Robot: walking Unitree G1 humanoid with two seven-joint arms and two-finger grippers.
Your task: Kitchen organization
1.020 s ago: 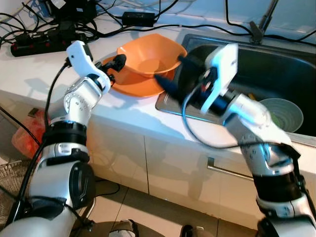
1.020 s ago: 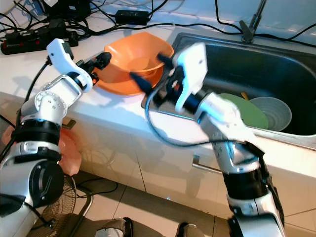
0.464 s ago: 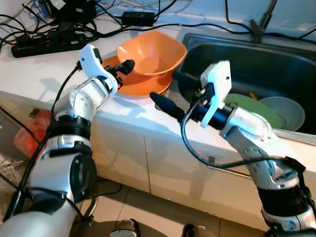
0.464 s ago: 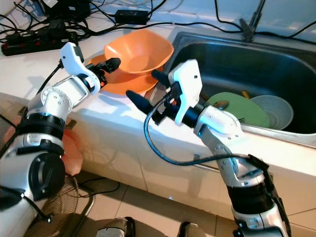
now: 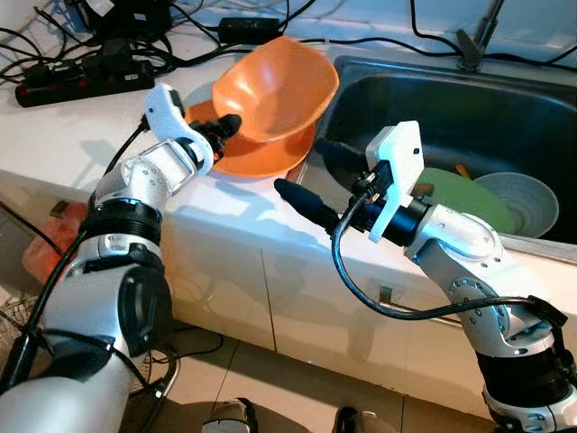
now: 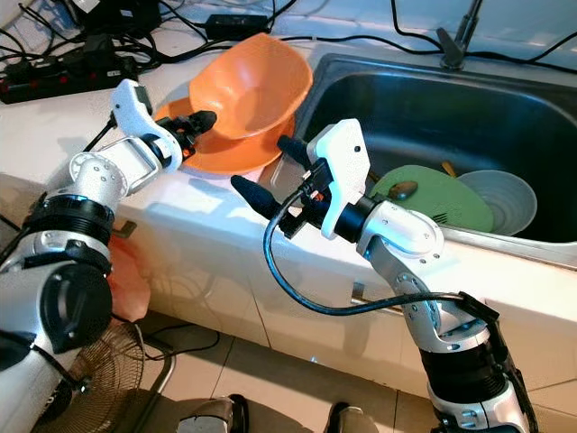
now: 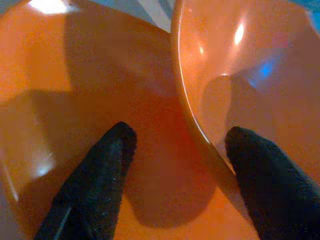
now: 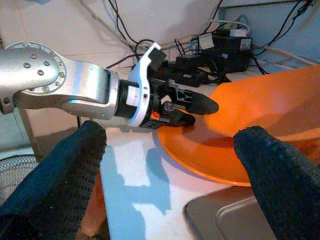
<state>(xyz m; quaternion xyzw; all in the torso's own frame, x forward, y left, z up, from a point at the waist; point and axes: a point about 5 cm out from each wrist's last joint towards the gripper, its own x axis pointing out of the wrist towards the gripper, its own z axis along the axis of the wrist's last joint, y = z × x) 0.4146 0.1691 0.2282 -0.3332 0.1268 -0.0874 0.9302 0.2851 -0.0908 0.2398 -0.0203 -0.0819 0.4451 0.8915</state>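
An orange bowl (image 5: 275, 86) stands tipped up on its edge on an orange plate (image 5: 257, 161), on the white counter beside the sink. My left gripper (image 5: 224, 126) is open at the bowl's near-left rim. In the left wrist view the rim (image 7: 197, 130) runs between the two fingers: one finger (image 7: 95, 185) is over the plate (image 7: 75, 75) and the other faces the bowl's inside. My right gripper (image 5: 311, 176) hangs wide open over the counter's front edge, a short way from the plate, holding nothing.
The steel sink (image 5: 424, 95) on the right holds a green plate (image 5: 460, 185) and a pale bowl (image 5: 523, 194). Power strips and cables (image 5: 81, 77) crowd the counter's back left. An orange bag (image 5: 50, 253) hangs from the cabinet's handle.
The orange bowl has tipped up steeper, its opening now facing me. My right gripper has drawn back from the bowl to the counter's front edge.
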